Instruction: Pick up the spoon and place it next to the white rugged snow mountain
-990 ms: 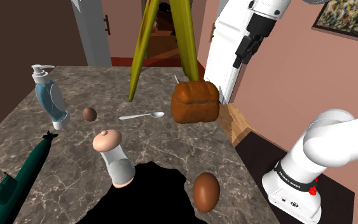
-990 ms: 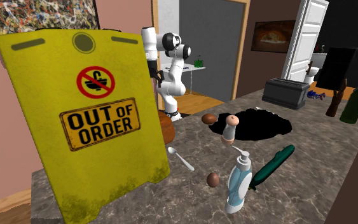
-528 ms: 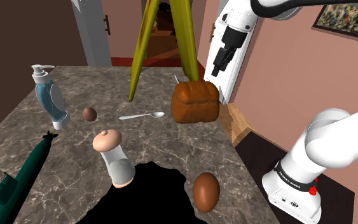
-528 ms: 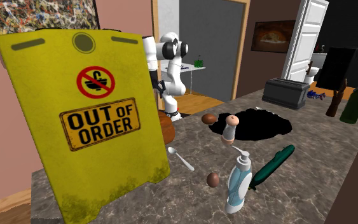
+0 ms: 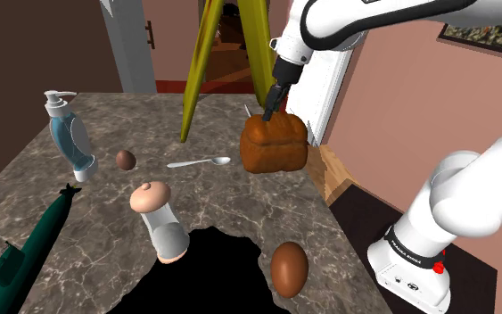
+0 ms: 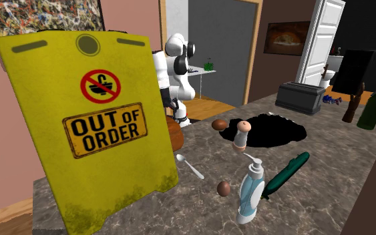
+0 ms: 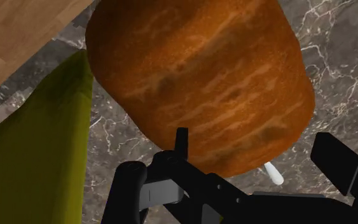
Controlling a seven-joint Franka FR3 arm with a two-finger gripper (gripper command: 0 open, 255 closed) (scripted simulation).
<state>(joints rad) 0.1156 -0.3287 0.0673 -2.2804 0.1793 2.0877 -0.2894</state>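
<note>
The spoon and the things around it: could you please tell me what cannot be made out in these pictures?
Spoon, wrist view: the bread loaf hides all but one white end; which end is unclear.
Bread loaf, second exterior view: the yellow out-of-order sign covers most of it, leaving a brown edge.
Green submarine, shoulder view: its front runs off the picture's lower left corner.

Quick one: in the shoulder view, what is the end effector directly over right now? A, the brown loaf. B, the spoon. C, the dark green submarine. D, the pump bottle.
A: the end effector hangs just above the brown loaf, and the wrist view looks down onto that loaf, while the spoon lies apart to the shoulder view's left.
</note>
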